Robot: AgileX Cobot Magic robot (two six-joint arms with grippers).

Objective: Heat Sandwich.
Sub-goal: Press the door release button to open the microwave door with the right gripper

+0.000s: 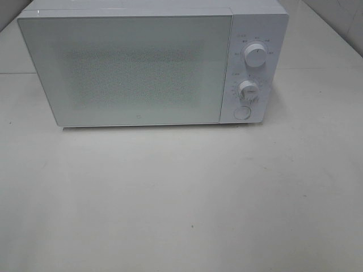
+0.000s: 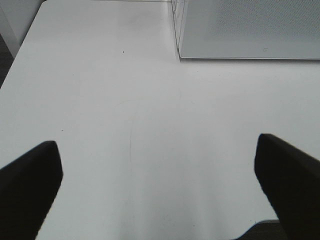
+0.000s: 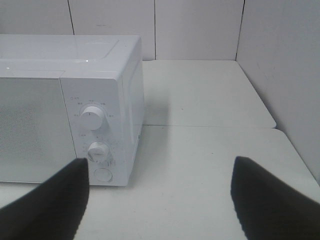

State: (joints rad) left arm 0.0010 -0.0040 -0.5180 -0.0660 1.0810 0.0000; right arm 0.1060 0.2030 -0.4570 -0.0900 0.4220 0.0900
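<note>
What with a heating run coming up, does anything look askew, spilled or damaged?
Nothing looks damaged or spilled. The microwave stands upright on the table, door shut. Only oddity: no sandwich shows in any view; it may be behind the frosted door.

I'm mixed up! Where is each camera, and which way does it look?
High view: up high in front, looking down at the boxy white microwave on the pale table; no robot parts.
Left wrist view: on the left arm, facing table and microwave corner; dark left fingers show, apart.
Right wrist view: on the right arm, facing the microwave's white knobs; dark right fingers show.
All share the microwave.
</note>
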